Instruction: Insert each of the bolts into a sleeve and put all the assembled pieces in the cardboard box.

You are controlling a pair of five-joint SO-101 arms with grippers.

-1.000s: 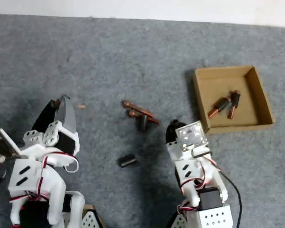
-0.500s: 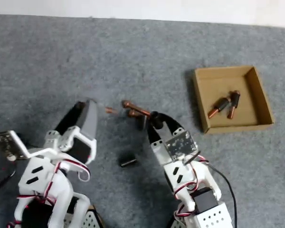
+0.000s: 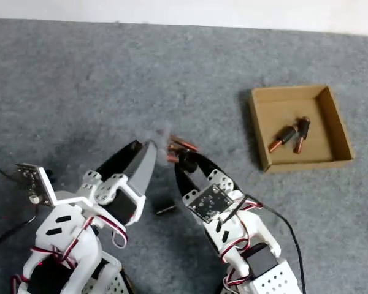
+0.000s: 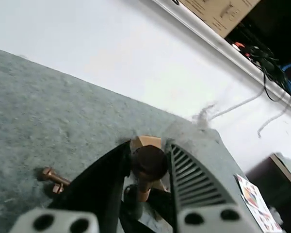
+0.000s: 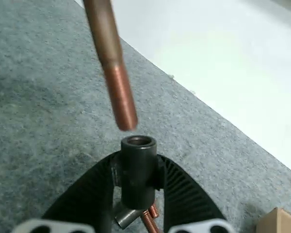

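Your arms have swung in together over the middle of the desk point(image 3: 80, 73). Your left pincer point(image 3: 144, 146) grips a bolt point(image 5: 111, 63), your right pincer point(image 5: 138, 166) grips a sleeve point(image 5: 138, 151). The bolt's tip now hangs just above the sleeve's hole, ready to go in

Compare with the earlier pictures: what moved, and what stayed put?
The left gripper carried its bolt rightward toward the middle. The right gripper swung left with its sleeve, now near the bolt's tip. The loose sleeve, two lying bolts and the cardboard box stayed put.
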